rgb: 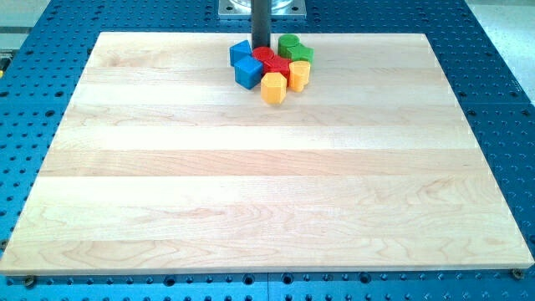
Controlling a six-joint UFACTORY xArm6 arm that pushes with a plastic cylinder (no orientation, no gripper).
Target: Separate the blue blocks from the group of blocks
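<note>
A tight group of blocks sits near the top edge of the wooden board (pixel 267 184), at the middle. Two blue blocks are on the group's left: a blue cube (pixel 247 73) and a second blue block (pixel 241 52) just above it. Two red blocks (pixel 271 62) fill the middle. Two green blocks (pixel 293 48) are at the top right. A yellow block (pixel 299 74) and an orange-yellow block (pixel 273 88) are at the bottom right. My tip (pixel 260 48) stands at the group's top edge, between the upper blue block and the green blocks, against the red block.
The board lies on a blue perforated table (pixel 50 33). The arm's grey base (pixel 261 8) is beyond the board's top edge, right behind the group.
</note>
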